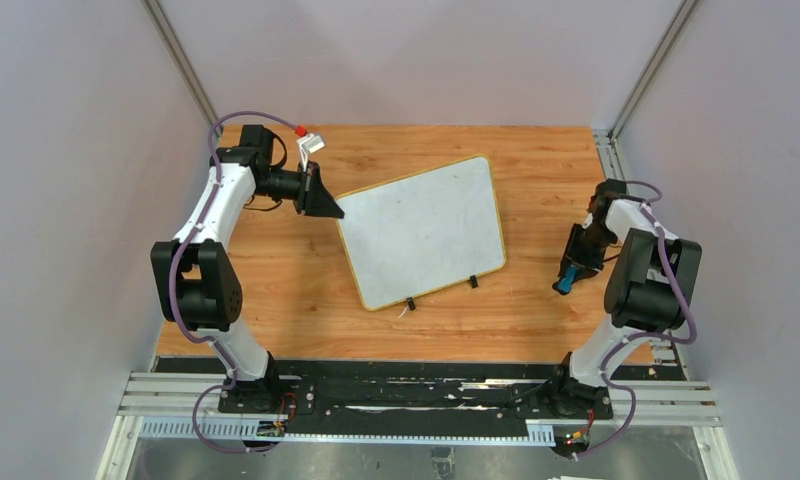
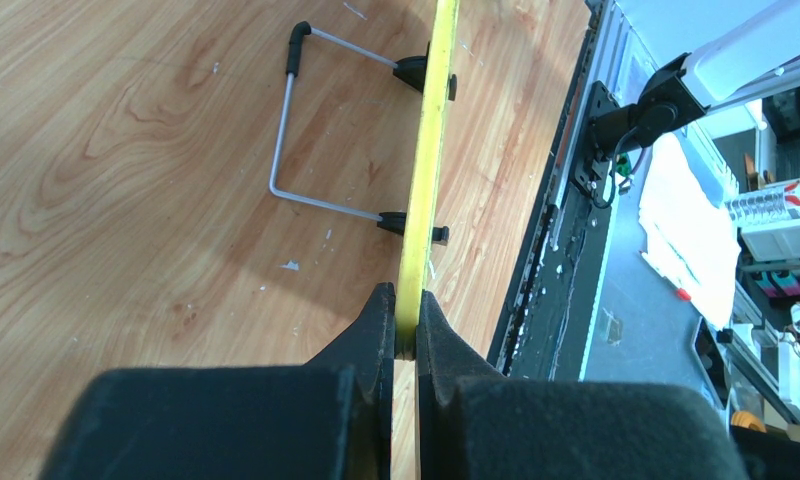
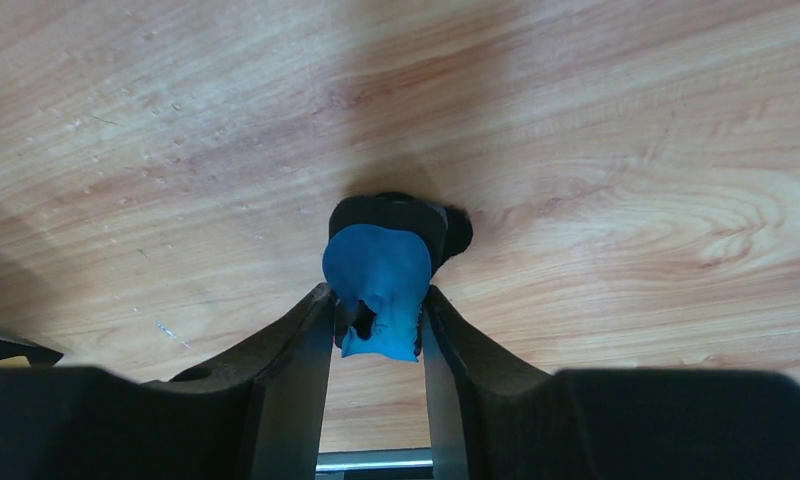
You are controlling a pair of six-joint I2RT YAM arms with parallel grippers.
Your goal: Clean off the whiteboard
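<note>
The whiteboard (image 1: pixel 422 231), white with a thin yellow rim and two black clips on its near edge, sits in the middle of the wooden table, tilted up on a wire stand. My left gripper (image 1: pixel 328 205) is shut on its far left corner; in the left wrist view (image 2: pixel 407 322) the yellow rim (image 2: pixel 424 180) runs edge-on between the pads. My right gripper (image 1: pixel 570 277) is shut on the small blue and black eraser (image 3: pixel 378 275), low over the table to the right of the board. The eraser also shows in the top view (image 1: pixel 567 280).
The wire stand (image 2: pixel 288 130) props the board from behind. A metal rail (image 1: pixel 376 395) runs along the table's near edge by the arm bases. Grey walls close in on both sides. A small white and red object (image 1: pixel 308 141) is mounted on my left arm.
</note>
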